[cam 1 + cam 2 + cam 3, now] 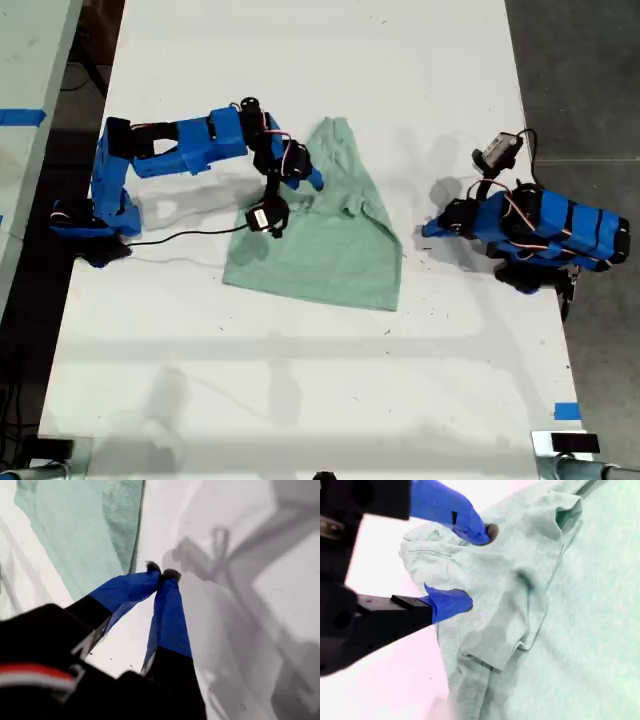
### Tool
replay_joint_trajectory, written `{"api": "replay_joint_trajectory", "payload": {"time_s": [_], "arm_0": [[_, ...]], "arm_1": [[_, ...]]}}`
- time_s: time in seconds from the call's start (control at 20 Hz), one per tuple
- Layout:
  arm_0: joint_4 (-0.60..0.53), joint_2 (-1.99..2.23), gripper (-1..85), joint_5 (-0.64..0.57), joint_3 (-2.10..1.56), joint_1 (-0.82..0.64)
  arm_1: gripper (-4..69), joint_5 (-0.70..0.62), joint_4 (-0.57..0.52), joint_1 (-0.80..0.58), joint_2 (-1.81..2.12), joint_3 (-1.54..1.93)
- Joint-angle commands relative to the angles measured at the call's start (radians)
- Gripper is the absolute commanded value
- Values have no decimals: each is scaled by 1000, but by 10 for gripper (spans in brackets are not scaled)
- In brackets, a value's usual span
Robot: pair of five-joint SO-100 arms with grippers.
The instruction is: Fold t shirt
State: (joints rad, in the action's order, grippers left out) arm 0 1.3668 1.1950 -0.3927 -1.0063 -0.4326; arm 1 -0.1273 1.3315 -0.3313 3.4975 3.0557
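The pale mint-green t shirt [330, 250] lies partly folded on the white table [300, 400], narrow at the far end and wide toward the near end. My second gripper [305, 182] is open at the shirt's edge on the exterior view's left. In the second wrist view the second gripper [475, 567] straddles a bunched fold of the t shirt [580, 605], its blue fingertips [479, 532] apart. My first gripper [428, 230] sits on bare table at the exterior view's right, clear of the shirt. The first gripper [162, 572] is shut and empty, with the t shirt [85, 525] beyond it.
A black cable [180, 238] runs from the arm base at the exterior view's left toward the shirt. Blue tape [565, 410] marks the table's near edge at the exterior view's right. Dark floor [590, 90] borders the table there; another table [25, 80] stands on the exterior view's left.
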Motion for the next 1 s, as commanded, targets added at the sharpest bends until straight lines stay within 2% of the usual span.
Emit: {"api": "replay_joint_trajectory", "payload": {"time_s": [0.0,0.15,0.25,0.3,0.4,0.45,0.5,0.55,0.6,0.7,0.8,0.95], "arm_0": [[87,173,0,5,51,-78],[190,485,-1,-14,-100,-207],[146,818,-1,9,-420,-201],[43,1028,-1,58,-669,-133],[-267,1499,-1,209,-1250,78],[-431,1744,-1,258,-1545,164],[-538,2016,-1,281,-1802,206],[-529,2307,-1,293,-2005,221],[-476,2418,-1,310,-2100,239],[-511,2310,-1,293,-2186,222],[-402,2411,-1,305,-2198,181],[-396,2410,-1,311,-2210,186]], "arm_1": [[20,8,-5,9,14,51],[20,8,-5,9,14,51],[20,8,-5,12,14,51],[20,8,-5,12,14,51],[20,6,-5,12,14,49],[20,5,-5,12,14,49],[20,2,-8,14,14,49],[20,-2,-9,14,14,49],[20,-11,-14,12,14,51],[20,-29,-23,6,14,52],[20,-38,-31,0,14,52],[20,-26,-23,5,14,52]]}}
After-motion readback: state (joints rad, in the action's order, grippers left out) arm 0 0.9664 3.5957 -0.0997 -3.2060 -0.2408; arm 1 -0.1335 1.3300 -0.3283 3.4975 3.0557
